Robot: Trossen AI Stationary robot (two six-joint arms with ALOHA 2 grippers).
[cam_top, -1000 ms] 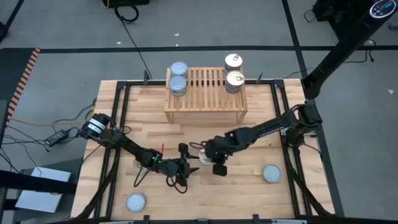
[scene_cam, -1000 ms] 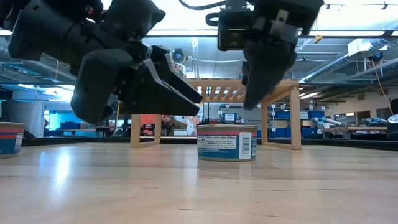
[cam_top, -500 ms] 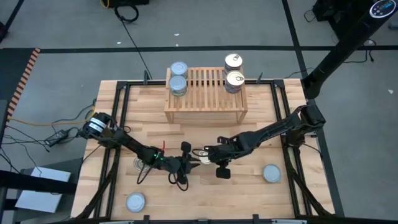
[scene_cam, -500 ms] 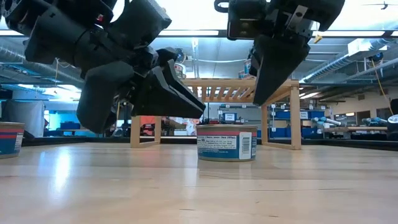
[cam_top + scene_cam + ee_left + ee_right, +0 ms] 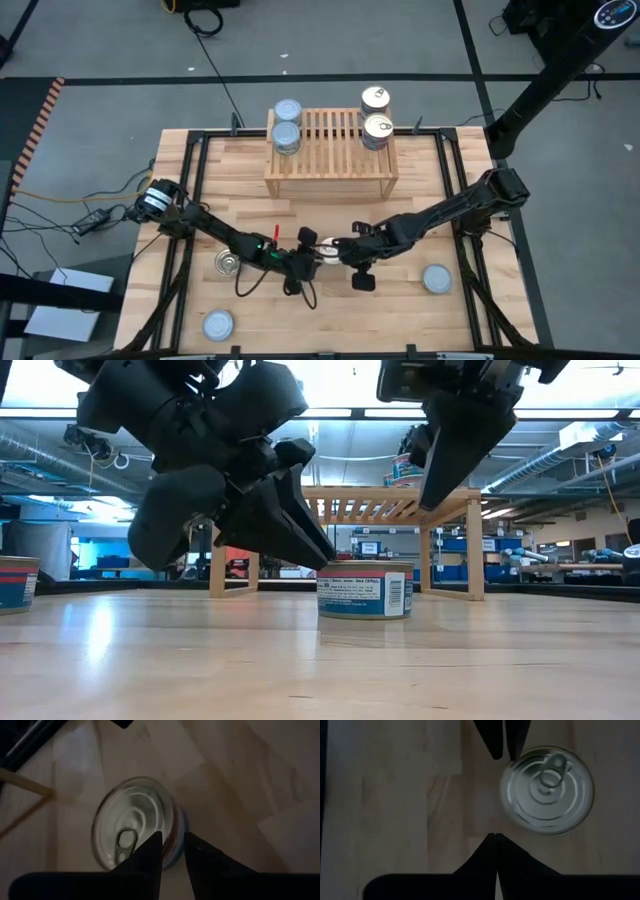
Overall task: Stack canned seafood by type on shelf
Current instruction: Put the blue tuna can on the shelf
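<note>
Right, we're down over the pull-tab tin (image 5: 364, 589) at mid-table, well short of the shelf (image 5: 330, 150). Our left gripper (image 5: 172, 852) hangs at its rim with the jaws nearly together, a thin gap between them and nothing clamped. Our right gripper (image 5: 496, 839) sits just beside the same tin, jaws together and empty.

Our worry: both sets of fingers crowd one tin, so they could knock each other or shove it sliding across the planks. Jaws this narrow can't straddle it either; they'd need to spread first.

Around us, two plain-lidded tins (image 5: 286, 127) stand at the shelf's left end and two pull-tab tins (image 5: 376, 117) at its right. More tins wait near the left arm (image 5: 229, 263), front-left (image 5: 218, 324) and front-right (image 5: 436, 279).
</note>
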